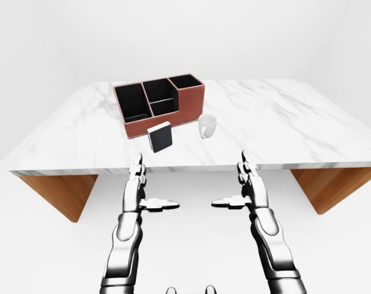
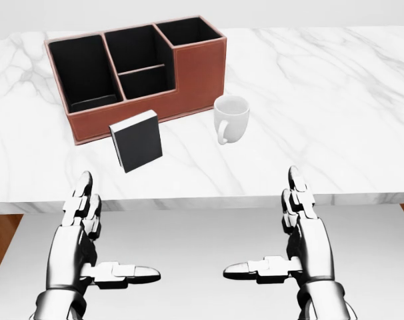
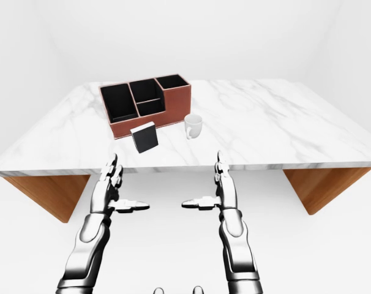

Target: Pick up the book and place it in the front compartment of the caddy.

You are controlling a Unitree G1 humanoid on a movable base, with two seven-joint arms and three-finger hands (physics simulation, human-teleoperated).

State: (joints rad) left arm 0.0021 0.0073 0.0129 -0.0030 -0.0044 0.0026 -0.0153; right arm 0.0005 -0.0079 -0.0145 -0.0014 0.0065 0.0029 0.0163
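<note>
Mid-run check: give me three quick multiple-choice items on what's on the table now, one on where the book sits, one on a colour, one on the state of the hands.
1. In the head view, the book stands:
A. inside the caddy
B. on the table just below the caddy
C. right of the mug

2. The mug is:
A. white
B. red
C. black

3. The left hand and right hand are:
A. both shut on the book
B. one holding the mug
C. both open and empty, below the table edge

Answers: 1 B, the book stands outside the caddy's wall, left of the mug. 2 A, it renders plain white. 3 C, fingers are spread and touch nothing.
</note>
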